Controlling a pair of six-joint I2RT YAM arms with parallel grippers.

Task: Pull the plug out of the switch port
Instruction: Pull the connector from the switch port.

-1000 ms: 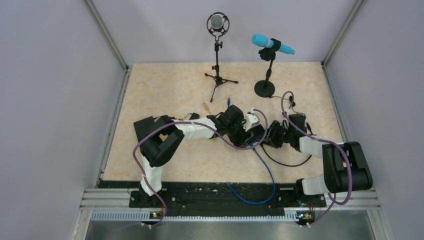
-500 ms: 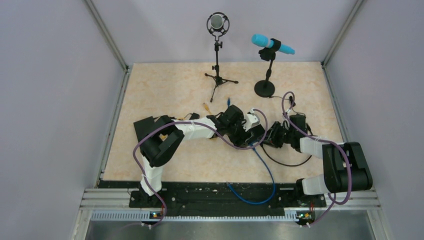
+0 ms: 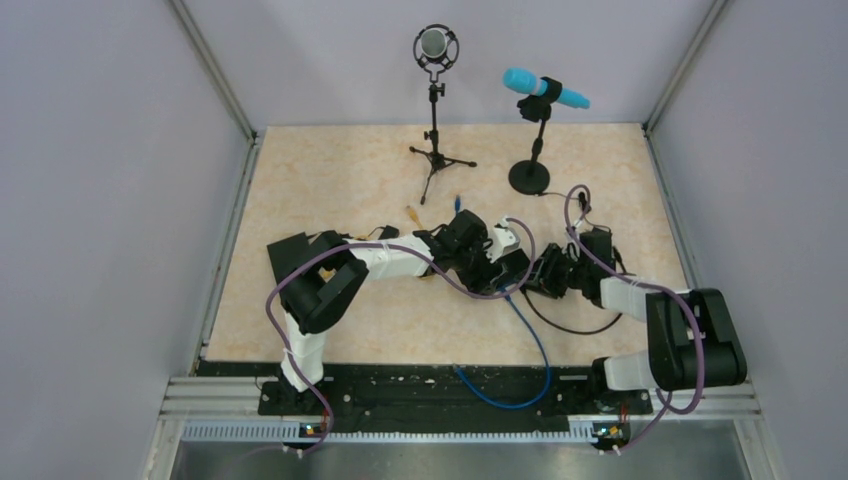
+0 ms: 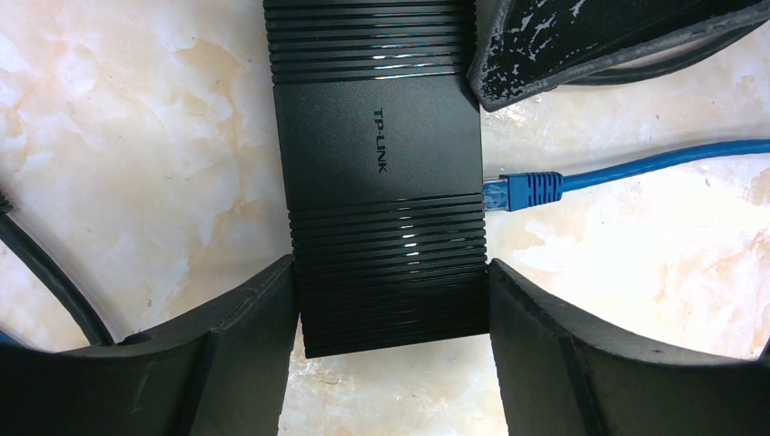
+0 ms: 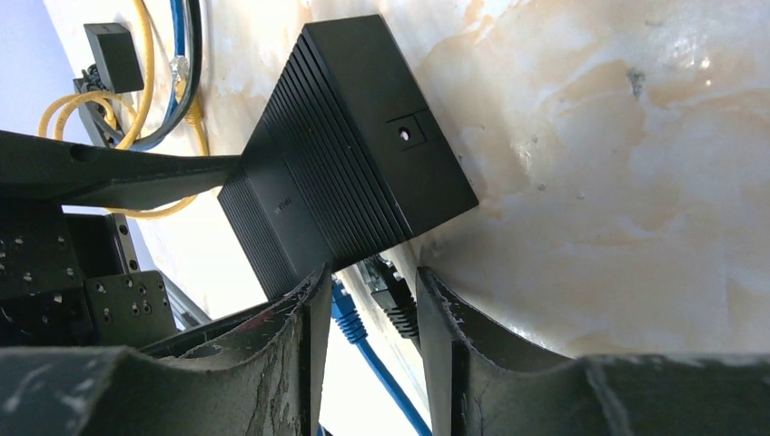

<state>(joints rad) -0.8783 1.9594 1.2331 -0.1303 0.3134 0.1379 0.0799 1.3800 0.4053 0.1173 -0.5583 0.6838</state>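
The flat black TP-LINK switch (image 4: 377, 154) lies on the marble table and shows end-on in the right wrist view (image 5: 354, 154). My left gripper (image 4: 390, 282) is shut on the switch's near end, one finger pressed to each side. A blue plug (image 4: 518, 191) sits in a port on its right edge. My right gripper (image 5: 372, 277) is narrowly open at that edge, its jaws standing around the blue plug (image 5: 345, 309) and a black plug (image 5: 395, 295) with light between them. I cannot tell whether the black plug is seated. In the top view both grippers (image 3: 497, 262) (image 3: 537, 275) meet mid-table.
A tripod microphone stand (image 3: 435, 150) and a round-based stand (image 3: 528, 178) with a cyan microphone stand at the back. A blue cable (image 3: 530, 340) and a black cable (image 3: 570, 325) trail toward the near edge. Yellow cables (image 5: 145, 82) lie beyond the switch.
My right arm has shifted slightly to the right and toward the near edge. The left arm and the switch have stayed put.
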